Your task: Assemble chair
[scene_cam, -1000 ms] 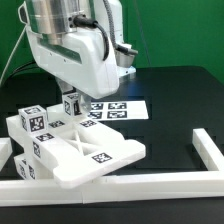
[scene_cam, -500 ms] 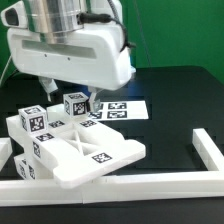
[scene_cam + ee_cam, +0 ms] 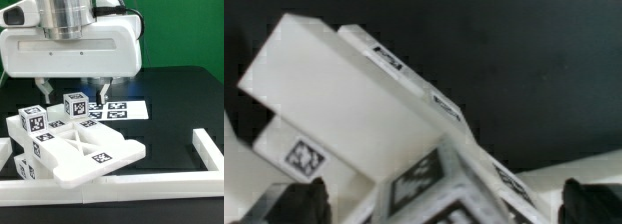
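The chair parts are chunky white blocks with black-and-white tags, grouped at the exterior view's lower left. A slotted frame [image 3: 85, 150] lies flat with tagged blocks [image 3: 33, 122] on its left side. A small tagged cube [image 3: 73, 104] stands at the back of the group. My gripper [image 3: 70, 92] hangs over this cube, open, one finger [image 3: 42, 90] on each side and apart from it. In the wrist view the gripper [image 3: 441, 205] shows two dark fingertips [image 3: 295, 205] wide apart, with the tagged cube [image 3: 446, 190] between them and a flat white panel [image 3: 331, 90] beyond.
The marker board [image 3: 122, 108] lies flat on the black table just to the exterior view's right of the cube. A long plain white border rail [image 3: 150, 182] runs along the front, with an end piece [image 3: 205, 148] at the right.
The robot's wrist has turned and shifted to the exterior view's right, so both fingers now hang either side of the small cube. The chair parts have not moved.
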